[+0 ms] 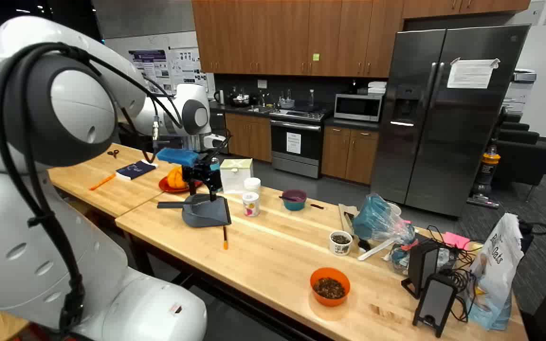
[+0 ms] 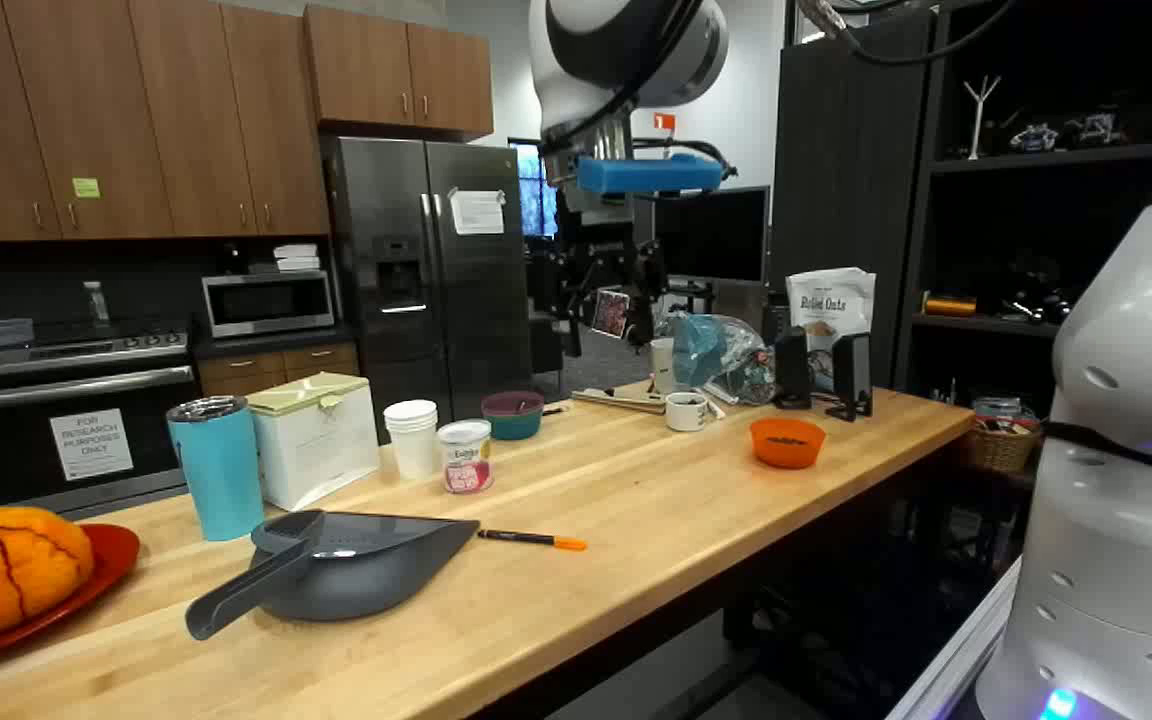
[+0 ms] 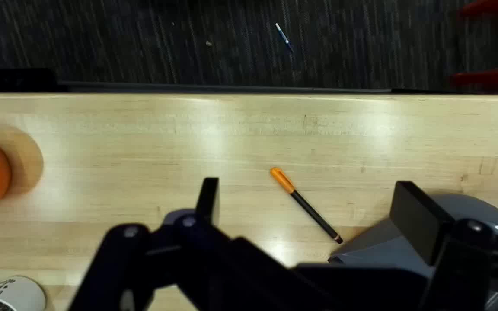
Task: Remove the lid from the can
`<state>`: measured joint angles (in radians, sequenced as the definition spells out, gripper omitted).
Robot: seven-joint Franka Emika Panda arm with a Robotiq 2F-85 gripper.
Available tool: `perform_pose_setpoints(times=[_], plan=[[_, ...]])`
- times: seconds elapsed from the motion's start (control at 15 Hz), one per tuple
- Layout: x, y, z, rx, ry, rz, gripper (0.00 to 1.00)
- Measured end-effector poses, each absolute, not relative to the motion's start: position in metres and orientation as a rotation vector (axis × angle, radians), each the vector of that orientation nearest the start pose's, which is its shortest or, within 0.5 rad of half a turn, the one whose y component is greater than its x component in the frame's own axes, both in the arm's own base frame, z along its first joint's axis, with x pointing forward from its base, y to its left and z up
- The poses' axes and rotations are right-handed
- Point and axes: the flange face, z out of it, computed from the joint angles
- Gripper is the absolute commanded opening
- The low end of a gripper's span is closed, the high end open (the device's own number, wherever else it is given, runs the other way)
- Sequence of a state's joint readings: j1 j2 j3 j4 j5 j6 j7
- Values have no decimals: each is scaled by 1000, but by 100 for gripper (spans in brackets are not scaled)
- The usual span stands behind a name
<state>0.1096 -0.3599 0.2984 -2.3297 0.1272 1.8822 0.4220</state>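
Observation:
The can (image 1: 250, 206) is small and white with a pink fruit label. It stands upright on the wooden table in both exterior views (image 2: 467, 466). A pale lid (image 2: 464, 431) covers its top; the lid also shows in an exterior view (image 1: 250, 196). My gripper (image 1: 203, 191) is open and empty, fingers pointing down, high above the table and apart from the can. It also shows in an exterior view (image 2: 606, 338). In the wrist view the gripper's fingers (image 3: 307, 203) are spread wide over the table. The can is not visible in the wrist view.
A grey dustpan (image 2: 366, 575) and an orange-capped marker (image 3: 305, 205) lie near the can. White stacked cups (image 2: 412, 445), a white box (image 2: 321, 450), a turquoise tumbler (image 2: 218, 475) and a teal-purple bowl (image 2: 513, 418) stand close. An orange bowl (image 1: 330, 273) is farther along.

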Motion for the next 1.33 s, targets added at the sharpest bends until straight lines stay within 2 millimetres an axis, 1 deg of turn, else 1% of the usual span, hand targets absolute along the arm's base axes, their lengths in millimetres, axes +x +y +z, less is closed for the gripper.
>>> perform_pose_setpoints(times=[1.33], plan=[[390, 186, 461, -3174, 118, 152, 100]])
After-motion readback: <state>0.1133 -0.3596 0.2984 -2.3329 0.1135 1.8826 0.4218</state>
